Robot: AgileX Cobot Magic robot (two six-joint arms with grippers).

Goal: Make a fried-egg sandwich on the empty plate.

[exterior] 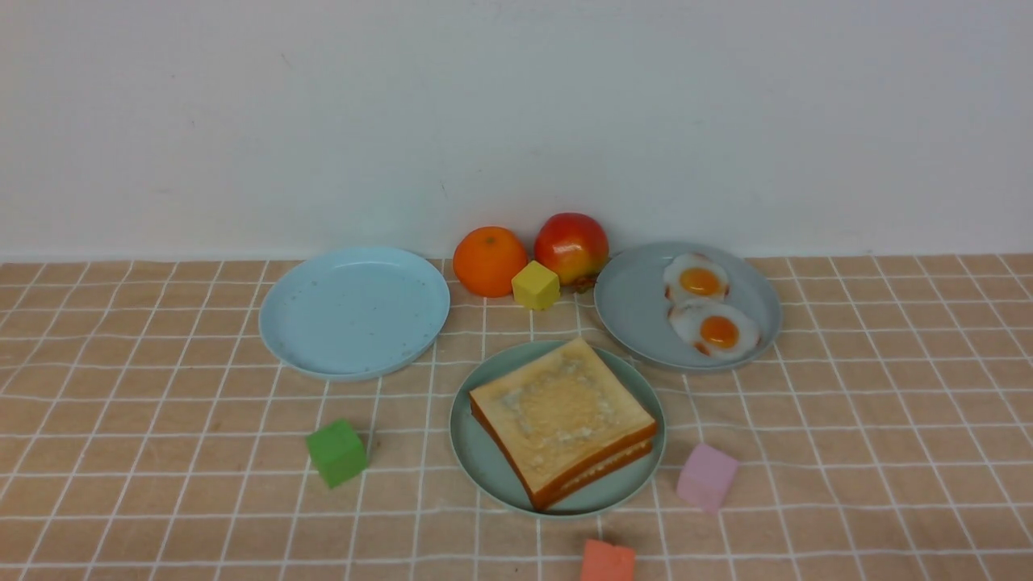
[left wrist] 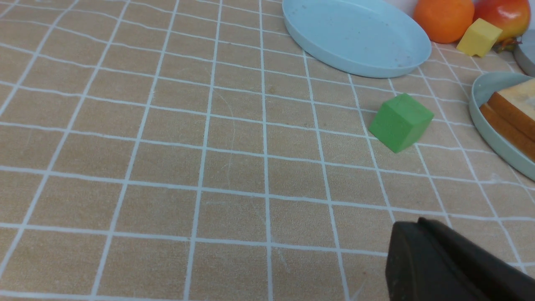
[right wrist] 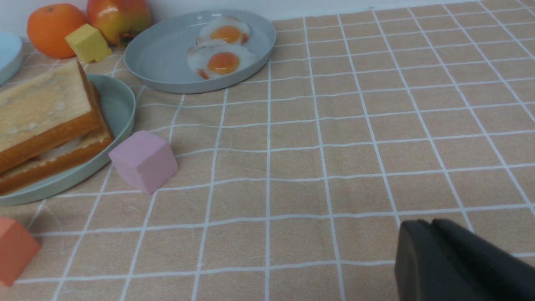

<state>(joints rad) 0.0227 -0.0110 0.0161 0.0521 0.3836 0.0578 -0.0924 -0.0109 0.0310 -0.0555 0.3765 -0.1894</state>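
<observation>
While neither arm is seen in the front view, a dark part of each gripper is caught at the edge of its own wrist view: the left gripper (left wrist: 422,246) is seen pressed shut with nothing held, and the right gripper (right wrist: 430,246) hangs over bare cloth with nothing in it, though whether its jaws are parted cannot be told. The sandwich (exterior: 562,420) is stacked on the mint-green plate (exterior: 484,460) near the middle of the checked tablecloth (exterior: 161,500); two toast slices are counted, and only a pale sliver of filling is glimpsed between them, so the egg inside is hardly made out. Two more fried eggs (exterior: 710,316) are laid on the grey-blue plate (exterior: 637,311) behind to the right, and a pale blue plate (exterior: 355,311) is set to the left. An orange (exterior: 489,261), an apple (exterior: 571,247) and a yellow cube (exterior: 535,285) are grouped by the wall. Three more cubes are scattered around the sandwich plate: green (exterior: 336,452), pink (exterior: 707,476) and a red one (exterior: 607,562) cut off at the near edge.
</observation>
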